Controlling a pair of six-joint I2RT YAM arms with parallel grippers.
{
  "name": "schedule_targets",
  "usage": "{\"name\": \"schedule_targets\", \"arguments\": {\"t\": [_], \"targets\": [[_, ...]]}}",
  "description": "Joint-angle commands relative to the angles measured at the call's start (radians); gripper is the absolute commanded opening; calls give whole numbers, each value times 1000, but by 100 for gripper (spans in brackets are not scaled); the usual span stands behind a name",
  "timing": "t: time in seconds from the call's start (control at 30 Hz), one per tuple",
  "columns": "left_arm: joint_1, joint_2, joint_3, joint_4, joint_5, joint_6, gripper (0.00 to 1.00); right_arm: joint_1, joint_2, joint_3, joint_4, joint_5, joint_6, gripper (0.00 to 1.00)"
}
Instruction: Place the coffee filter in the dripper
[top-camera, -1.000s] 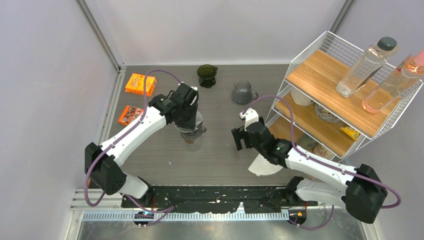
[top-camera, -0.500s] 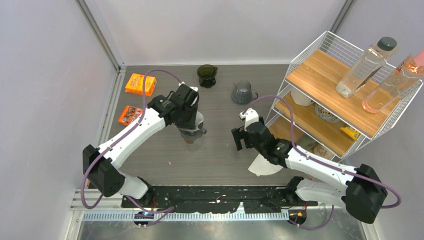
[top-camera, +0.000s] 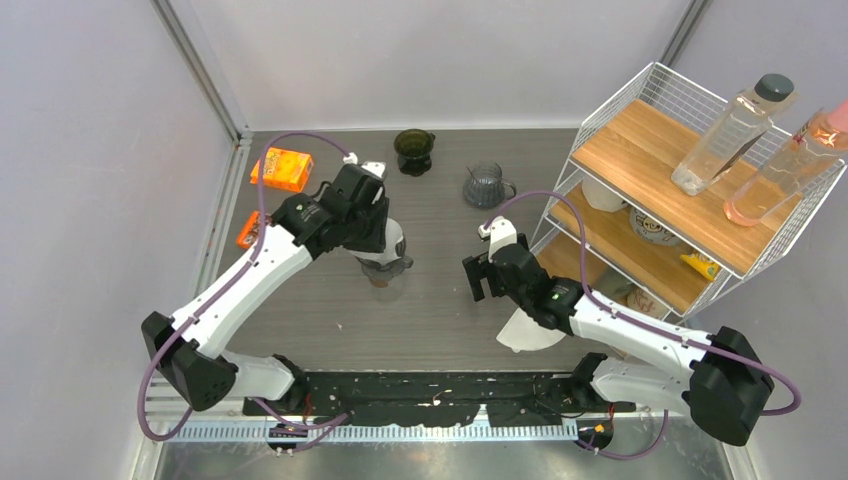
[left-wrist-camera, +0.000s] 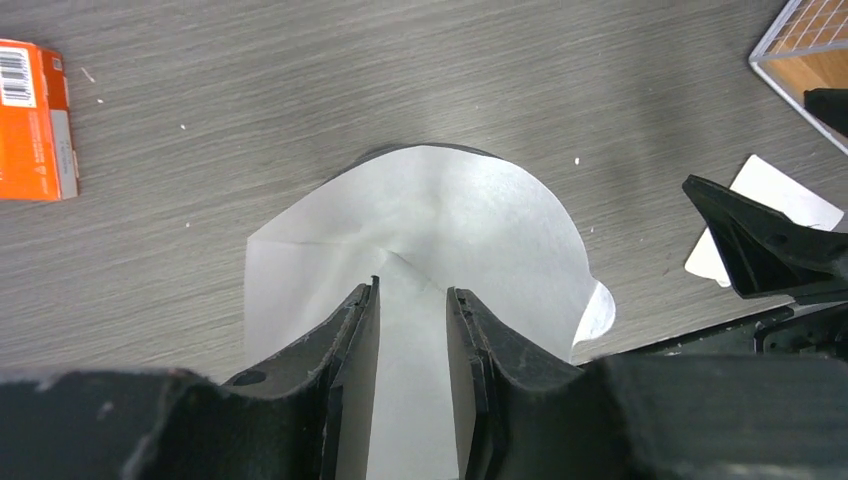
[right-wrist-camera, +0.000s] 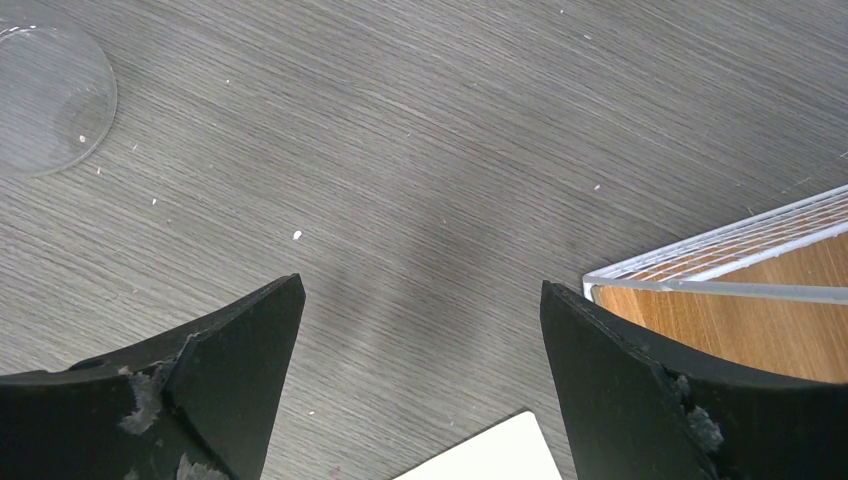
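Though draped over dripper (top-camera: 386, 268) mid-table (top-camera: 440, 305), looks not fully seated: filter (left-wrist-camera: 450, 220) creased, lopsided, overhanging rim. Left tool (left-wrist-camera: 412, 290) just above paper, jaws part-way apart, fold running up between them; cannot tell if pinching. Right tool (right-wrist-camera: 420, 288) spread wide, holding nothing, hovering over bare wood near rack (top-camera: 640, 140).

Risks: lifting with paper snagged on pad, dragging filter back out; pressing off-centre, tipping dripper; crushing cone.

Writing: barcode on orange box (left-wrist-camera: 30, 120), digits unreadable; no brand legible anywhere.
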Motion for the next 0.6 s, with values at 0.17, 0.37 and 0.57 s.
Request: {"name": "schedule_targets", "arguments": {"t": [0.17,0.37,0.57], "targets": [[-4,-153,123,56,-182,36,55,0,-14,42,27,39,8,95],[-3,-318,48,221,-346,78,99,0,-50,32,28,55,11,95],[60,-406,-42,336,-476,85,100,0,-84,23,31,58,15,95]]}}
